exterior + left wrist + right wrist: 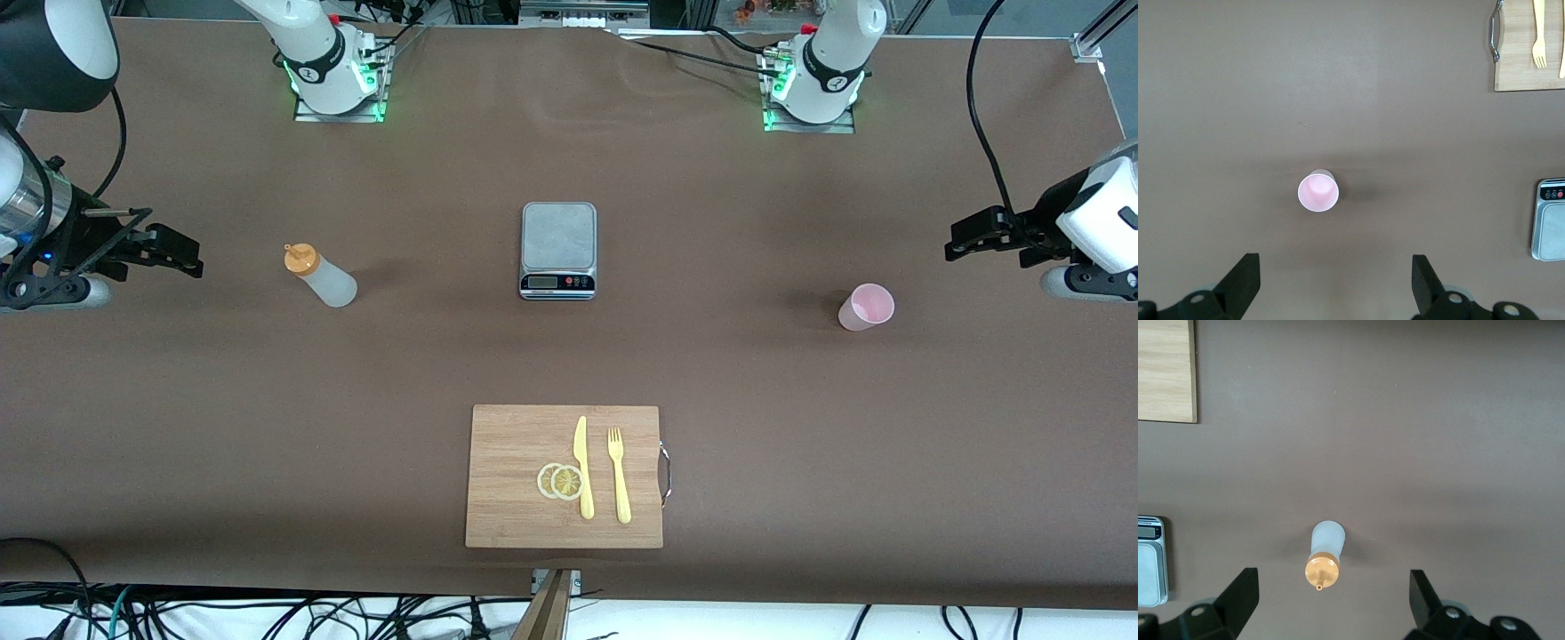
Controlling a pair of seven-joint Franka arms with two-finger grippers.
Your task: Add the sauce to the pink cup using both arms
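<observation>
Nothing is being held yet; both arms are hanging up off the table at its two ends. Left gripper [965,242] is hovering over the table's edge at its own end w/ fingers spread wide apart, empty, and its wrist cam is looking straight down on the pink cup [1318,192]. Right gripper [182,253] is doing the same at its end, fingers apart, empty, w/ the sauce bottle [1324,555] centred btwn its fingers in its wrist view. Looks like each arm is lining up w/ its own item for a top-down grab, which prob explains the split: bottle toward the right arm's end, cup toward the left arm's end, well apart.

Cup is standing upright, mouth up, inside looking empty, no sauce visible. Bottle is upright too, orange cap on, whitish body; fill level hard to tell.

Scale [557,250] is sitting mid-table btwn them, platform bare. Cutting board [564,476] is lying nearer the front cam, carrying two lemon slices [560,481], a yellow knife [583,467] and a fork [619,474]; none of it seems needed for pouring.
</observation>
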